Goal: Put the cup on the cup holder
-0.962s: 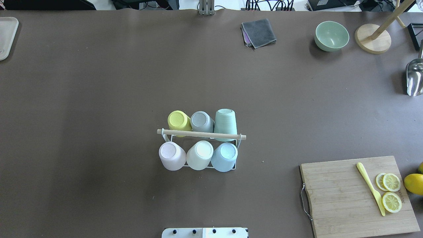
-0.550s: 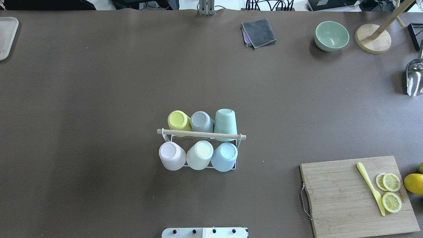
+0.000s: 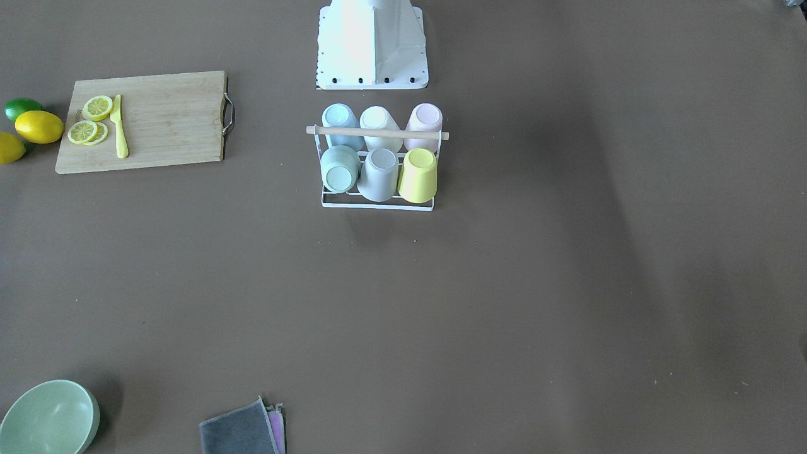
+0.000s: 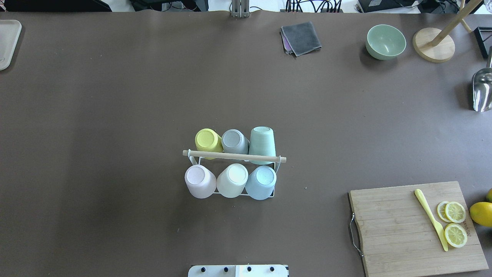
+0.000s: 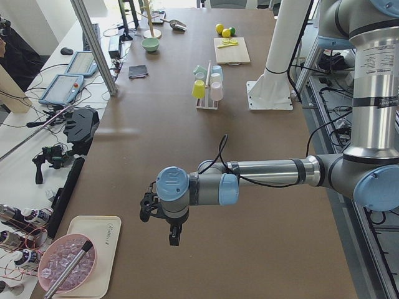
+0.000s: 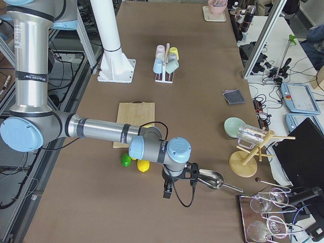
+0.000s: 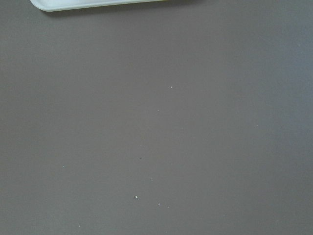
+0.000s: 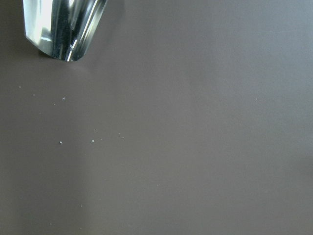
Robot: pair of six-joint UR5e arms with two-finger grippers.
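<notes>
Cups point(image 4: 232, 180) upended on cup holder point(image 4: 234, 156)
Its long axis runs crosswise on the desk point(image 4: 115, 115); left pincer point(image 5: 173, 235) and right pincer point(image 6: 167, 191) well apart from it; grip cannot be told.

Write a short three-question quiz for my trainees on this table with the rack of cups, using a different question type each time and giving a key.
1. Multiple choice: how many cups sit upside down on the cup holder? A four, B six, C three.
2. True or false: the yellow knife lies on the cutting board, beside the lemon slices.
3. Fill in: in the row of cups farther from the robot, the cup between the yellow cup and the green cup is ____.

Key: 1 B. 2 true. 3 grey; the grey cup stands in the middle.
</notes>
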